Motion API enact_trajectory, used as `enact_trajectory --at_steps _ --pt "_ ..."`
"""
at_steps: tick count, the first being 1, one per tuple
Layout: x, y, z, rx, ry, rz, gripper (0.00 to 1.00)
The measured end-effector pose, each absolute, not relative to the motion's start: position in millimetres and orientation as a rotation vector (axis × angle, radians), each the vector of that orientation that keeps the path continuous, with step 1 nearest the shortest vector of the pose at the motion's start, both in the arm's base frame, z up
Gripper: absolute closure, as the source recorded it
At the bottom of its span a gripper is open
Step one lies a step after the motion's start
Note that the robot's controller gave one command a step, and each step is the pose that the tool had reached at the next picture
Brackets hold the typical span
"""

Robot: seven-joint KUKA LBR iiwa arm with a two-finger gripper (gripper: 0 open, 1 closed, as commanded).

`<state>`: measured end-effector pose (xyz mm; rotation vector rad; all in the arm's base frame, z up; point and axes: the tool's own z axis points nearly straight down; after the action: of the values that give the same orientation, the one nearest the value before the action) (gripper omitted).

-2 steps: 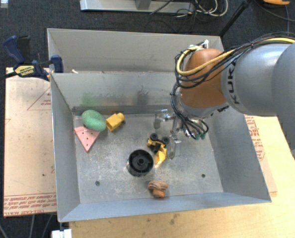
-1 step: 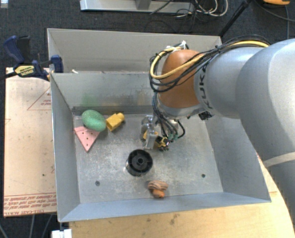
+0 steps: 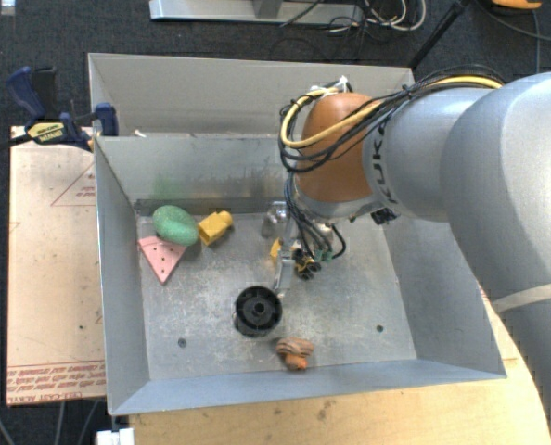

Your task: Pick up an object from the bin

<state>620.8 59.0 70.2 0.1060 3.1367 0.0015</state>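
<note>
Arm (image 3: pixel 461 156) comes in from the right, low over the grey bin (image 3: pixel 118 276). Its gripper (image 3: pixel 280 274) hangs at the upper-right edge of a black round thing (image 3: pixel 257 311) lying mid-floor towards the front. Honestly can't tell if the gripper's open or closed. A brown lump (image 3: pixel 295 351) sits near the front wall.

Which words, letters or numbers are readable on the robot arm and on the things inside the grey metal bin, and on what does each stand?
"UK": dark sideways letters on the grey robot arm beside its orange cover; cables hide the rest.
No writing shows on the green rounded lump, yellow block, pink triangular plate, black round ring or small brown lump.
</note>
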Motion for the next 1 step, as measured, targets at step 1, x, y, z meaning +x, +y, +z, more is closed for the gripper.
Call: enact_trajectory --at_steps 1 --pt "620.8 59.0 70.2 0.106 3.137 0.001 0.0"
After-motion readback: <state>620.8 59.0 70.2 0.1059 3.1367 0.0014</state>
